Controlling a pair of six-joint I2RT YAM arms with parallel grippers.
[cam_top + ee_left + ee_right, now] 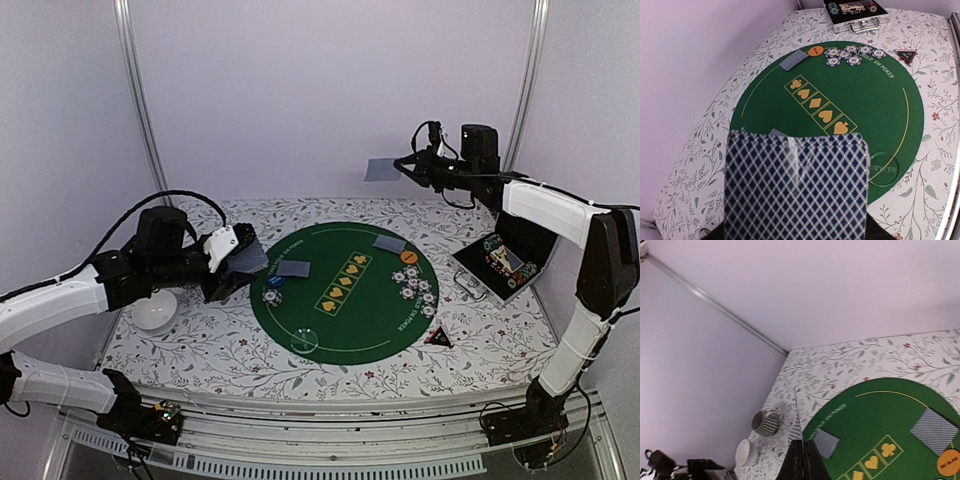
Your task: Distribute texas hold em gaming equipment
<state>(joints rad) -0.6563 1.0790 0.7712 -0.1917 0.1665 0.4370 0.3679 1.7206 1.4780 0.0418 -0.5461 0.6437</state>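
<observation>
Below both arms, the table [500, 345] carries a green mat [355, 315]. The left pincer [232, 272] grasps the deck of cards [795, 190] just over the mat's edge. The right pincer [803, 446], high above the chips [418, 290], is clenched on a single card [381, 168].

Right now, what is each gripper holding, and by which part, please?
Left gripper: card stack, near end. Right gripper: single card, one edge.

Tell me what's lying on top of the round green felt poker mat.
A face-down grey-blue-backed playing card, another, an orange round button, a blue round button and whitish round poker chips. The held card stack hides part of the mat's left edge.
</observation>
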